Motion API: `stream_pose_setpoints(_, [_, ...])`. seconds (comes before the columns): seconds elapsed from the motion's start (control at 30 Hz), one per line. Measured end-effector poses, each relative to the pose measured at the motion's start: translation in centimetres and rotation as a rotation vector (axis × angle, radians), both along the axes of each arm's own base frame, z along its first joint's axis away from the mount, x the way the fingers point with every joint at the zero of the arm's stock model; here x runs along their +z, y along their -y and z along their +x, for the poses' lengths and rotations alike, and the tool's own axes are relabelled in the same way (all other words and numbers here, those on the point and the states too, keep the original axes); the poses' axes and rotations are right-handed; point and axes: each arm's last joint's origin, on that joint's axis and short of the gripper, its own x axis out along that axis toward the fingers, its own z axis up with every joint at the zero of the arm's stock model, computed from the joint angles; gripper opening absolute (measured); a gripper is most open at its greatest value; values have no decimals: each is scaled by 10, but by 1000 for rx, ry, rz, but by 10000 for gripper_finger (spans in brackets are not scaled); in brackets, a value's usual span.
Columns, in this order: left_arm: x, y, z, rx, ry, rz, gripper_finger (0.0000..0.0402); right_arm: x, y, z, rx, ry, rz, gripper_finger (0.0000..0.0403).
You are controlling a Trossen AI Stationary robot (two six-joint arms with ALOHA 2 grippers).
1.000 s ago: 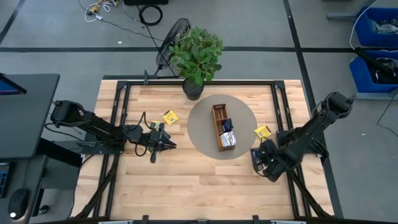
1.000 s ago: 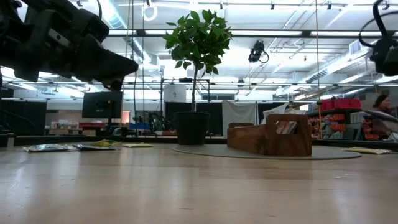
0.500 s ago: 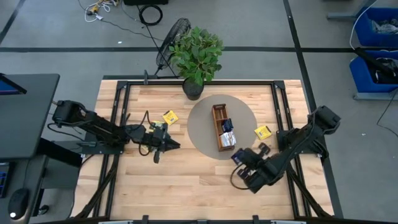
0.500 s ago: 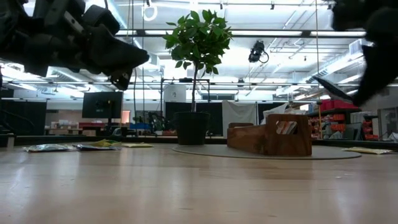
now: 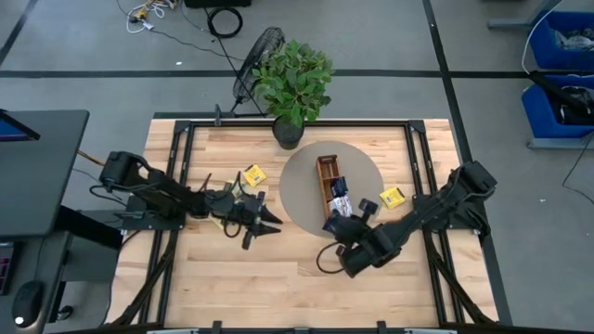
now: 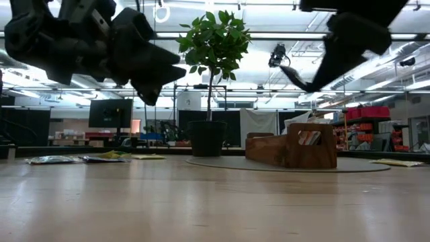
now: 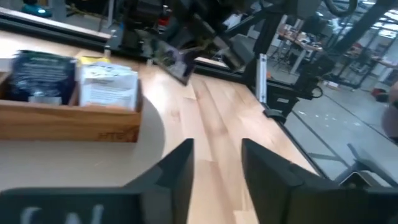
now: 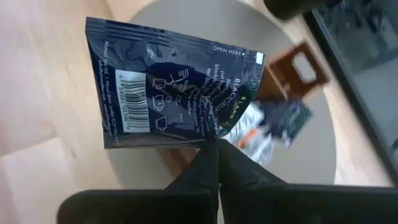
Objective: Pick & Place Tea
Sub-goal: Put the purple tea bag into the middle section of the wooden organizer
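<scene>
Tea here is a set of small flat square sachets. One dark navy sachet (image 8: 174, 93), printed with a barcode, small icons and pale lettering, is pinched by one edge between the closed fingers of the right gripper (image 8: 214, 155), which hangs above the table just beside the near end of the wooden tray (image 5: 327, 188). Inside that tray, more sachets stand upright in the near compartments: a navy one (image 7: 42, 74) next to a white one with orange print (image 7: 109, 87). A yellow sachet (image 5: 392, 197) lies flat on the table just to the tray's right, off the round grey mat (image 5: 302, 190) the tray sits on; another yellow sachet (image 5: 253, 173) lies to the tray's left, also off the mat. The left gripper (image 5: 264, 223) hovers left of the tray near the mat's edge, its two fingers (image 7: 171, 171) parted with nothing between them. A potted plant (image 5: 292, 83) stands beyond the tray's far end.
</scene>
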Motion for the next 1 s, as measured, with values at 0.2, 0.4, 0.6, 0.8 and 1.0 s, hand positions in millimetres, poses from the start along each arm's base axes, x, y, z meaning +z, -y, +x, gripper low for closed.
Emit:
stream_pose_setpoints(0.2, [9,-2,9,12,33,-16,189,1,15,18,117,-50,-57,0])
stream_pose_setpoints(0.4, [14,-12,23,80,-31,-50,195,5,27,36,204,-38,-110,0])
stream_pose_setpoints(0.6, [24,-10,31,72,1,-45,195,7,38,43,201,-32,-178,0])
stream_pose_setpoints(0.8, [31,-14,38,165,19,-23,195,9,43,48,209,-22,-202,0])
stream_pose_setpoints(1.0, [38,-21,44,202,36,-25,195,11,43,53,213,18,-221,0])
